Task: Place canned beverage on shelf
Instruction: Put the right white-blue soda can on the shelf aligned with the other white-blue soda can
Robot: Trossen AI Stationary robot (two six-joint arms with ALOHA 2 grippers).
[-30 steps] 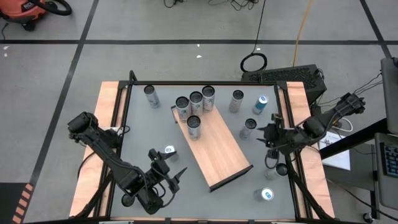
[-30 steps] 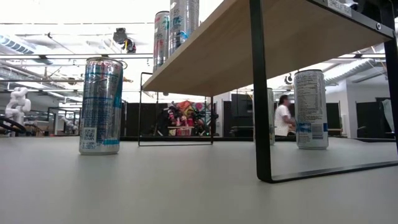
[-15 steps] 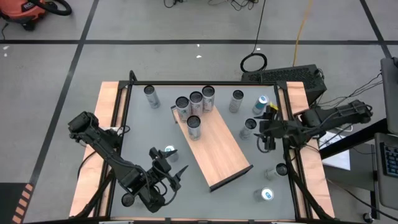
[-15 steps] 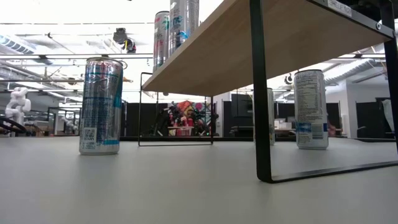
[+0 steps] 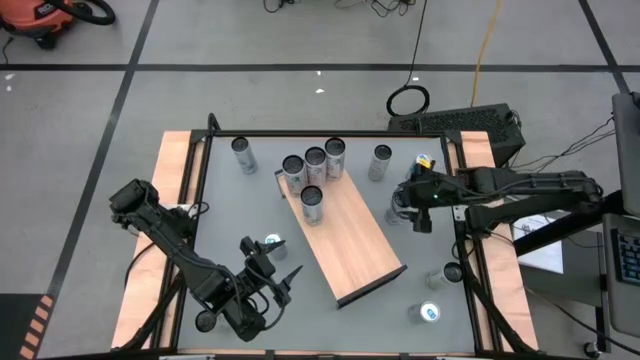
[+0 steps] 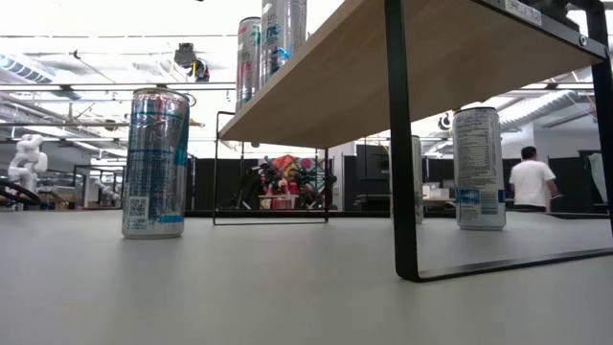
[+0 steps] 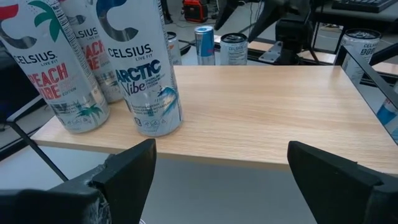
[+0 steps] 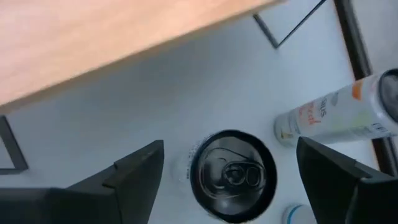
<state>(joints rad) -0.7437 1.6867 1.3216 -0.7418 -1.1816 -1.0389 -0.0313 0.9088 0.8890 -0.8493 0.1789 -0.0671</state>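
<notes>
The right gripper [image 8: 227,168], jaws spread, hovers over an upright silver can [image 8: 233,175] on the grey tabletop [image 5: 222,210] beside the light-brown wooden shelf [image 5: 352,240], likely about to descend and grasp it.

The left arm runs from its base at nine o'clock down toward seven o'clock, its left gripper [image 5: 283,281] pointing toward three o'clock with fingers spread wide. The right arm stretches from three o'clock inward toward the centre, wrist turned downward, and the right gripper [image 5: 412,208] hangs with fingers [image 8: 134,171] wide apart.
</notes>
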